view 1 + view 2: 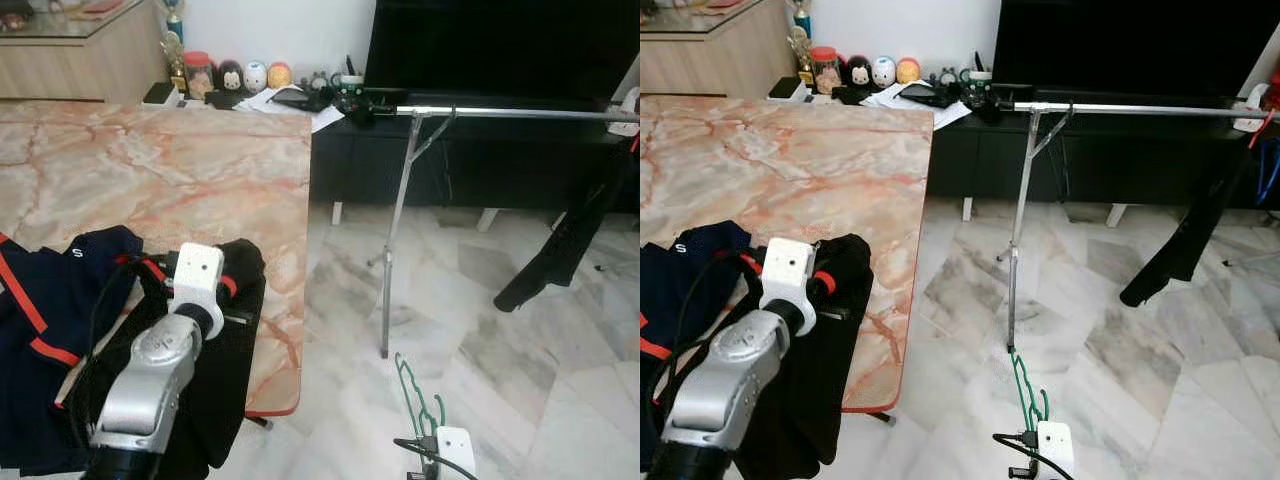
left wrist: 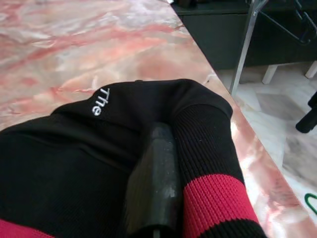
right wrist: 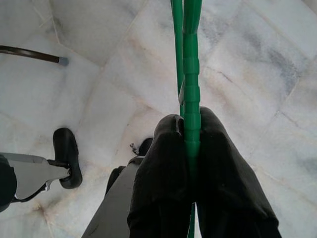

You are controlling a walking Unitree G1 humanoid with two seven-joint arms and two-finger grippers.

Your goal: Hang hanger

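Right tool [image 3: 190, 134] grips green hanger [image 1: 412, 392], seemingly upright

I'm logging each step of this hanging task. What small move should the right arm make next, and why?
Probably lift the right gripper up toward the silver rail. Its fingers are shut on the green hanger, held low over the floor, well below the rail. The left gripper holds the black garment on the table.
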